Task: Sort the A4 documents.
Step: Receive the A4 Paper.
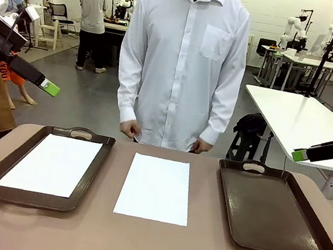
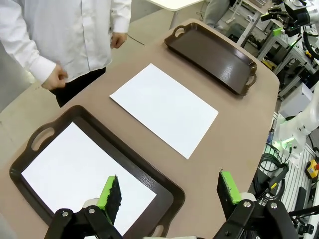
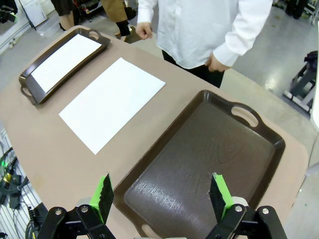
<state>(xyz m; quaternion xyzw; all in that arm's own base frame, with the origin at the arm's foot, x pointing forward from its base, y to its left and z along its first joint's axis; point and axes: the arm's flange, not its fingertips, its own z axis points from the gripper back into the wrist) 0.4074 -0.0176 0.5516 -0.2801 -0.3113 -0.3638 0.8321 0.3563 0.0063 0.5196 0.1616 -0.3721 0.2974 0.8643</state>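
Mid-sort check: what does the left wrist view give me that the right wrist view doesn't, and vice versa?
Left wrist view: the open left gripper, raised, looking down on the left tray holding one A4 sheet. Right wrist view: the open right gripper, raised, looking down on the empty tray. Both: the two trays, the loose A4 sheet flat on the table between them, the person's hands at the far edge.

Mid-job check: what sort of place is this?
Probably a robotics lab or workshop: white worktables across an open grey floor, cable bundles and a red stop button beside our table.
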